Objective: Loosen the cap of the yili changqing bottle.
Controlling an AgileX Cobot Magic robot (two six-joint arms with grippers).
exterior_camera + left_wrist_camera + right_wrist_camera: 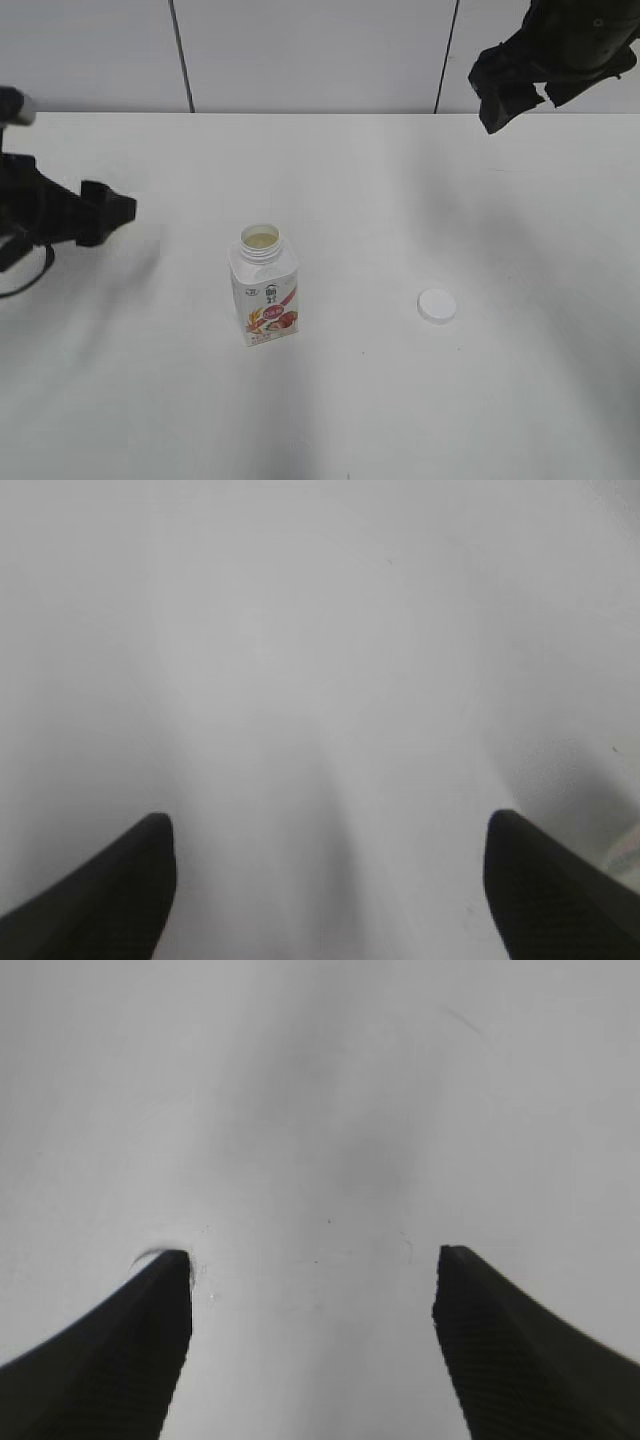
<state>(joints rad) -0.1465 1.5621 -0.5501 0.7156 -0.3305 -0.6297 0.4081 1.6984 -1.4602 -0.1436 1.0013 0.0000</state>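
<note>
Yili changqing bottle (264,286) stands upright near the middle of the white tabletop (400,420), well apart from both sets of jaws, and its wide neck is open, showing pale liquid inside. We see our left gripper (330,880) with its jaws spread wide apart; the two dark fingertips (110,890) frame nothing but bare tabletop, and nothing is held or touched between them. At the far right edge of the left wrist view a faint reddish blur shows, too unclear for us to name. Our right gripper (315,1340) likewise has its jaws wide apart, empty, with only the tabletop beneath and a small curved mark beside the left fingertip (120,1350).

In the exterior view, our left gripper (95,215) sits low at the left edge, level with the bottle's upper part and to its left, with open tabletop between them. Our right gripper (510,80) hangs high at the upper right, raised above the tabletop and far from the bottle. The cap (436,305) lies flat on the tabletop to the right of the bottle, apart from it, its smooth white face up. It lies below and slightly left of the right gripper in that view, touched by neither arm. Behind the tabletop runs a pale panelled wall (310,50).
</note>
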